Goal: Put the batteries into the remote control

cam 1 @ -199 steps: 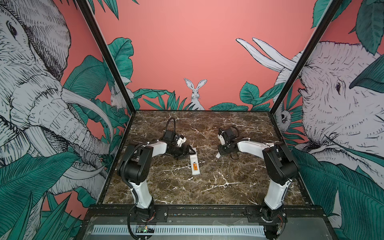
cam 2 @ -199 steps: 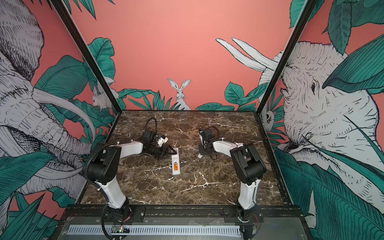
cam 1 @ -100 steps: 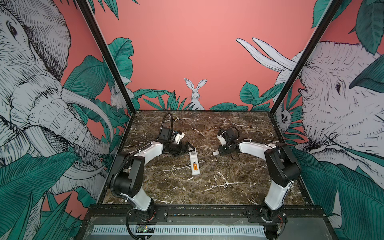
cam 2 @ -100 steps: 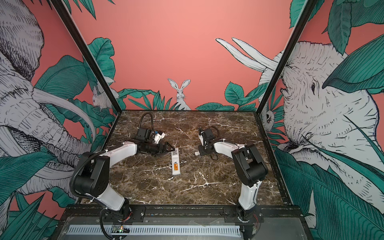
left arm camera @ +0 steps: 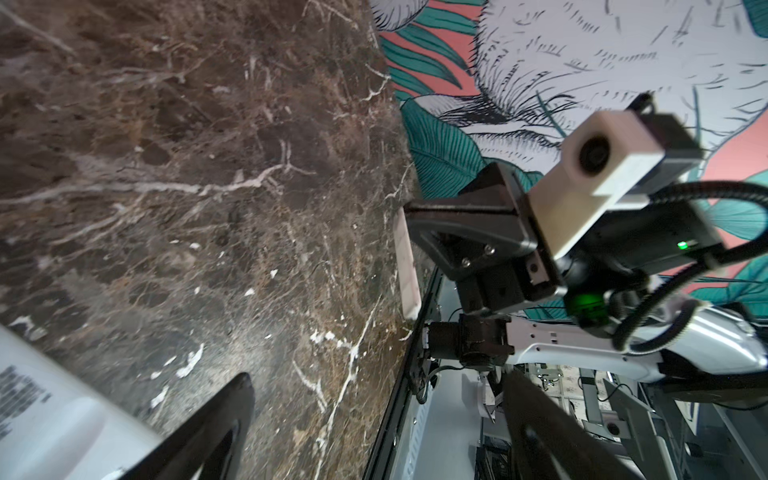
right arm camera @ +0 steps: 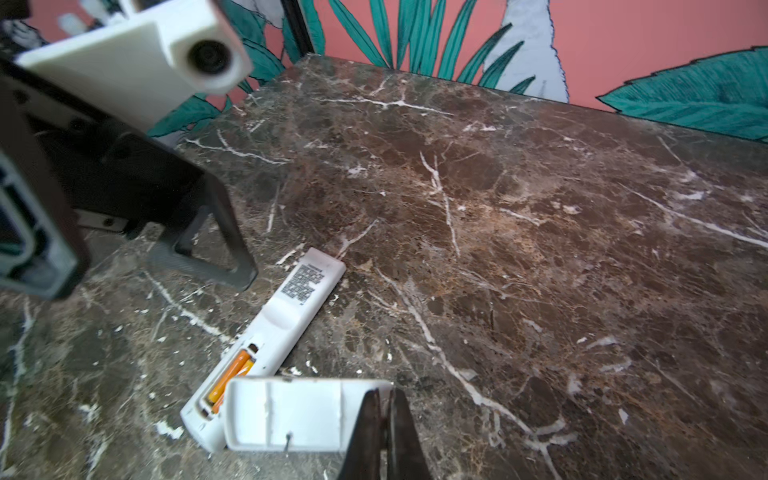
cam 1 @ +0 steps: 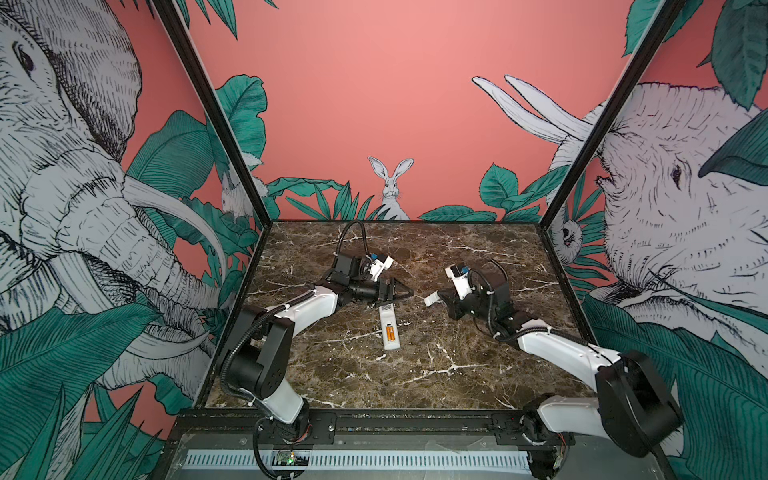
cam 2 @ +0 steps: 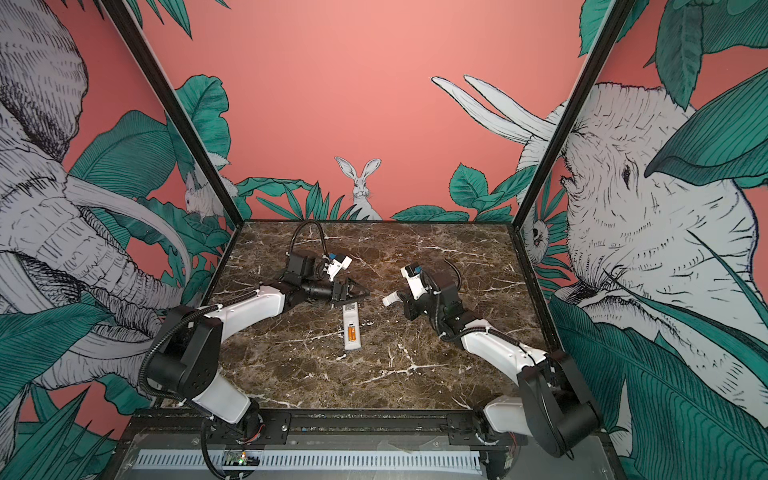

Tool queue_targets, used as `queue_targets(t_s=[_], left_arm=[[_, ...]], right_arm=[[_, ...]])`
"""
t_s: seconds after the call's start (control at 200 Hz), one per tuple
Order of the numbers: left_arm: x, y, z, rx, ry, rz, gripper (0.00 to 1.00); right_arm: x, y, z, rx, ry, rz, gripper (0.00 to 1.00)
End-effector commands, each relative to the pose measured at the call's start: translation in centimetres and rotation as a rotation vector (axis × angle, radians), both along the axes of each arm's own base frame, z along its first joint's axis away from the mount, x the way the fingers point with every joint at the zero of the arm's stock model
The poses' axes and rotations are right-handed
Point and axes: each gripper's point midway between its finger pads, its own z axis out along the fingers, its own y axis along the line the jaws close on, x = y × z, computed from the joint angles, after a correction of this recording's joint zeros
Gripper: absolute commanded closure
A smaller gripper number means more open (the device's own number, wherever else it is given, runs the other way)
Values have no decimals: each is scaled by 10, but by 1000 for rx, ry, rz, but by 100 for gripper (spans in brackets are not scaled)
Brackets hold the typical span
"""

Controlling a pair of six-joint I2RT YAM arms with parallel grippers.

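Observation:
The remote control [cam 1: 388, 322] [cam 2: 350, 320] [right arm camera: 291, 303] lies back-up mid-table with its compartment uncovered. Both orange batteries [cam 1: 390, 333] [cam 2: 352, 333] [right arm camera: 232, 372] lie side by side inside it. My right gripper [cam 1: 440, 296] [cam 2: 400, 296] [right arm camera: 384, 401] is shut on one end of the white battery cover [cam 1: 431, 298] [cam 2: 389, 299] [right arm camera: 291, 415] [left arm camera: 407, 266], held above the table to the right of the remote. My left gripper [cam 1: 401, 287] [cam 2: 358, 291] [left arm camera: 376, 376] stands open and empty just behind the remote's far end [left arm camera: 45, 415].
The dark marble table [cam 1: 436, 374] is boxed in by painted walls on three sides and a black rail [cam 1: 415, 419] along the front. Both arms reach inward from the front corners. In the right wrist view the left gripper's finger [right arm camera: 224, 249] stands close by the remote.
My right gripper has closed on the cover and raised it well up. My left gripper has opened wider and edged to the right, and that arm's elbow has dropped toward the front.

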Motion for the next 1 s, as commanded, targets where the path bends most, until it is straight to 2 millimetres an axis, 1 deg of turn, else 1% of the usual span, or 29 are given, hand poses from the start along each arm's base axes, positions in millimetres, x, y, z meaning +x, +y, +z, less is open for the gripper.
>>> queue_targets(t_s=[0.0, 0.16, 0.29, 0.345, 0.455, 0.545, 0.56, 0.565, 0.57, 0.595, 0.695, 0.84, 0.95, 0.995], left_arm=[[-8, -12, 42, -133, -36, -35, 6], [-22, -26, 54, -177, -10, -77, 6], [-26, -29, 59, -202, 13, -89, 8], [-27, -29, 64, -228, 16, -93, 11], [-29, -29, 76, -271, 22, -99, 18], [-30, -29, 86, -305, 25, -101, 21], [-30, -28, 88, -310, 25, -100, 22], [-31, -28, 88, -312, 28, -99, 22], [-30, -28, 89, -314, 29, -99, 22], [-31, -28, 91, -325, 31, -98, 24], [-32, -28, 103, -368, 40, -103, 29], [-35, -26, 109, -377, 48, -106, 32], [-38, -25, 111, -369, 49, -109, 39], [-38, -25, 111, -362, 49, -109, 40]], right_arm=[[-5, 15, 57, 151, -223, 100, 98], [-10, 18, 83, 241, -324, 125, 98], [-12, 23, 102, 300, -382, 163, 98], [-13, 26, 106, 319, -400, 179, 98], [-16, 32, 112, 359, -441, 227, 98], [-21, 36, 117, 396, -476, 271, 98], [-21, 36, 117, 400, -477, 276, 98], [-21, 37, 114, 400, -469, 280, 98], [-22, 37, 117, 405, -481, 282, 98], [-22, 38, 115, 409, -478, 288, 98], [-23, 40, 117, 449, -505, 309, 98], [-22, 44, 119, 467, -510, 335, 98], [-23, 46, 120, 462, -520, 350, 98], [-23, 46, 121, 463, -521, 357, 98]])
